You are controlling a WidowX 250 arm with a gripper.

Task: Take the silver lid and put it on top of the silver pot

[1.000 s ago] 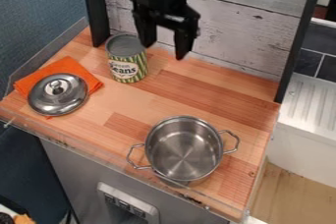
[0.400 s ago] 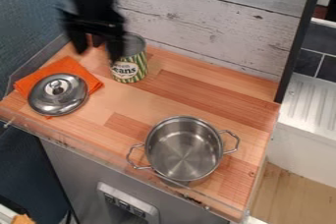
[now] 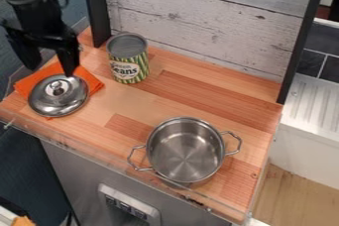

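We're prob at the pick-up step: the black two-finger tool hangs, fingers wide apart w/ nothing between them, by the back edge of the round, domed silver metal lid. Can't tell if a fingertip touches the rim. The lid lies knob-up on the flat orange cloth, at the view's left end of the wooden tabletop. Next move, we'd say: bring the tool fwd over the small silver knob, get one finger either side, go down & close. Knob's small, smooth & prob slippery, so an off-centre grip could tip the lid or just shove it along, maybe w/ the cloth too. Then we'd need a straight lift, clear of the cloth, and a level carry to the round, open stainless-steel pot, well apart on the near right side, its two wire loop handles sticking out. The tall green-striped can stands just beyond the lid, so we'd best keep the carry on the near side of it. Lowering needs the lid flat & centred on the pot's rim b4 release, else it might slide in askew
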